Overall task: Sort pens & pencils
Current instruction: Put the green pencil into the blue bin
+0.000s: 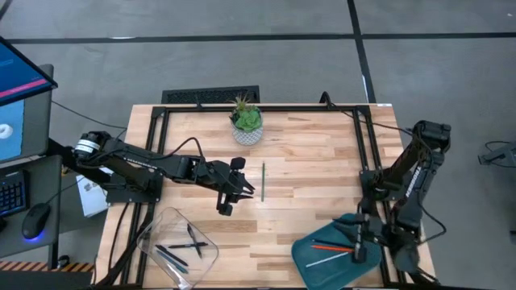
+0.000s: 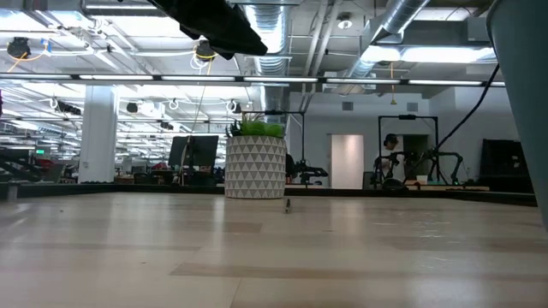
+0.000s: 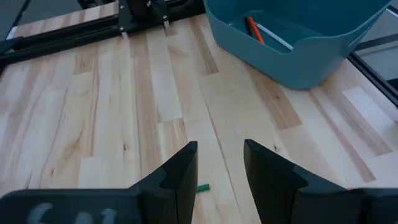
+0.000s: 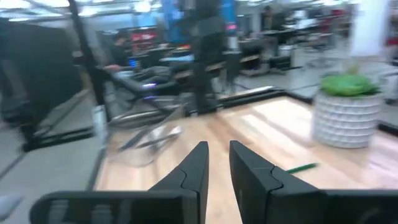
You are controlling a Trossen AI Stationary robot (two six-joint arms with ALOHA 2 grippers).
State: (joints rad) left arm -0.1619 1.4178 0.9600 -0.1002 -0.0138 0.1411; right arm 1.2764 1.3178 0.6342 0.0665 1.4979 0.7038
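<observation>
A green pencil (image 1: 263, 181) lies flat on the wooden table, near its middle. My left gripper (image 1: 242, 189) hovers open just to the left of it; in the left wrist view the pencil's end (image 3: 203, 187) shows low between the fingers (image 3: 180, 171), untouched. My right gripper (image 1: 355, 235) hangs above the teal bin (image 1: 310, 266) at the near right, its fingers (image 4: 196, 165) a narrow gap apart with nothing between them. An orange-red pencil (image 1: 329, 247) and a white one (image 3: 273, 36) lie in the bin. Several dark pens (image 1: 181, 246) lie in a clear tray (image 1: 161, 221) at the near left.
A potted plant (image 1: 246, 121) in a white patterned pot stands at the far middle of the table. A black frame (image 1: 242, 107) runs along the table's far and side edges. Bare wood lies between the tray and the bin.
</observation>
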